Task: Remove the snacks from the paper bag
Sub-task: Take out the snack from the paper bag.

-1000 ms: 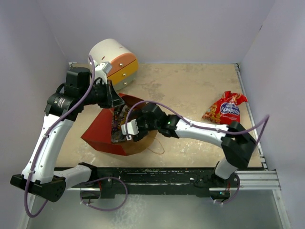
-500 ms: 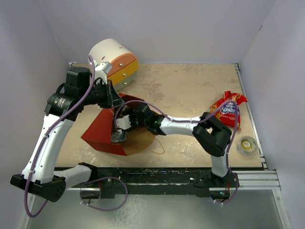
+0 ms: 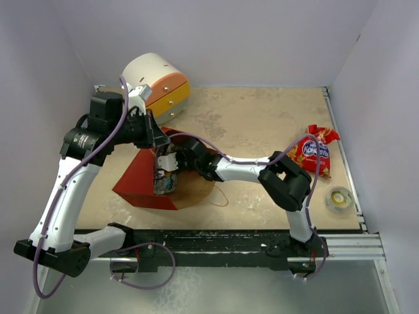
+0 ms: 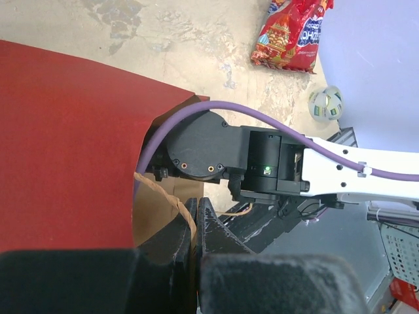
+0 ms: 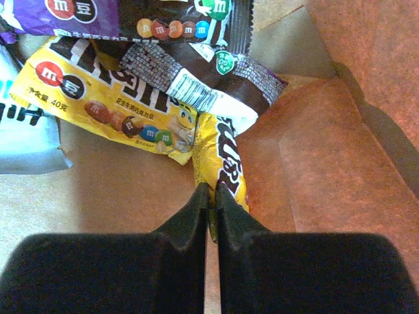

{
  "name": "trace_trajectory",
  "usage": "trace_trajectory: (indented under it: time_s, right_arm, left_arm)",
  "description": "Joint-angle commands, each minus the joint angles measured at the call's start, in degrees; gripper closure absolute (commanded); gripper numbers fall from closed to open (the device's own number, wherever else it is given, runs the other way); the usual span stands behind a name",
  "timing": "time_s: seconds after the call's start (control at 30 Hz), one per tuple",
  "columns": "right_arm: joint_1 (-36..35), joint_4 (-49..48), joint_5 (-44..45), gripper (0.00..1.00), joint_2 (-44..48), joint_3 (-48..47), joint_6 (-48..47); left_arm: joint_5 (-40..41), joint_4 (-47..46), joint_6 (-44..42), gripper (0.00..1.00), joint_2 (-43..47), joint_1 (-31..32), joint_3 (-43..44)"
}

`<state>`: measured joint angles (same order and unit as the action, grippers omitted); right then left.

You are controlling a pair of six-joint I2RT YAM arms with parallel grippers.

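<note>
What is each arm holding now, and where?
Left fingers pinch the paper bag by its twisted cord handle. Right fingers are closed against the lower end of the yellow packet; whether they grip it cannot be told.

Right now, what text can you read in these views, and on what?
"m", "豆": purple packet.
"m", "豆", "40克": big yellow packet; its other print is too small to read.
Narrow yellow packet: brown lettering, cut off, unreadable.
Red bag: blue-white logo, Cyrillic, only partly readable.
Tape roll: label too small to read.
</note>
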<state>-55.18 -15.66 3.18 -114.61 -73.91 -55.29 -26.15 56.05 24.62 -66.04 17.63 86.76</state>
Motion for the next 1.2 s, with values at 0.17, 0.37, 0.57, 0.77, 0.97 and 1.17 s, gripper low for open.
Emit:
trace_trajectory:
  time_s: [0.17,0.37,0.57,0.77,0.97,1.17]
  right_arm:
    - [0.07,5.98,-4.26,1.0,8.34,-0.79,10.72]
    - [0.07,9.84,-12.26,1.0,17.19,4.08,20.18]
    - [-0.01,14.06,-18.72,1.0,24.07,6.23,30.55]
    - [-0.02,20.65,-16.45,1.0,29.29,4.86,39.63]
    - [-0.02,24.7,-13.24,1.0,38.19,4.72,44.21]
    - [-0.02,24.94,-9.55,1.0,44.03,5.67,48.93]
  left_arm:
    - [0.03,-1.3,3.37,1.0,-0.28,-0.13,2.78]
    - [0.09,-1.46,3.23,1.0,-1.05,-0.08,3.4]
    - [-1.33,-1.98,3.15,1.0,-1.4,-0.1,3.24]
    - [-1.02,-2.2,3.41,1.0,-1.29,-0.11,2.94]
    - [-1.1,-3.9,4.42,1.0,-0.41,-0.07,0.82]
    - [-1.25,-5.12,4.81,1.0,-0.46,-0.06,0.81]
